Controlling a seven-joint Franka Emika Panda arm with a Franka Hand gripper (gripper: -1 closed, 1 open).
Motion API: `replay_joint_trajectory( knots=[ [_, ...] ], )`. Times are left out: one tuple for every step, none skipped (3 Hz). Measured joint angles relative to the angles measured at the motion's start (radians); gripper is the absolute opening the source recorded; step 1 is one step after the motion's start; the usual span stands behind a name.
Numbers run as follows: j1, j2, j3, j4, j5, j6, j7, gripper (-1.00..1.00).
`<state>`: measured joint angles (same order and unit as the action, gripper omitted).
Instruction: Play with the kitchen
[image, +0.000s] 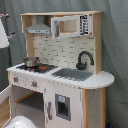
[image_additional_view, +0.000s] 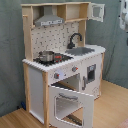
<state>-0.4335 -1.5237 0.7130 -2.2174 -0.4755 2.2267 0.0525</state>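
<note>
The kitchen (image_additional_view: 62, 60) stands well apart from the hand (image_additional_view: 123, 15); its grip cannot be told

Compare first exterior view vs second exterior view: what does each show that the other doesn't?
Only the first exterior view: the microwave front seen face-on, and the rounded counter end.

Only the second exterior view: the open oven door with its window, hanging forward, and the wooden floor.

Both exterior views: the kitchen with grey hood, black faucet, sink and pot on the stove.
</note>
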Motion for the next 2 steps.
replay_joint_trajectory(
  knots=[
    [0.069,0.001,-0.029,-0.056,-0.079,-0.018,0.022,1.0],
    [0.128,0.001,-0.055,-0.11,-0.153,-0.03,0.06,1.0]
  ],
)
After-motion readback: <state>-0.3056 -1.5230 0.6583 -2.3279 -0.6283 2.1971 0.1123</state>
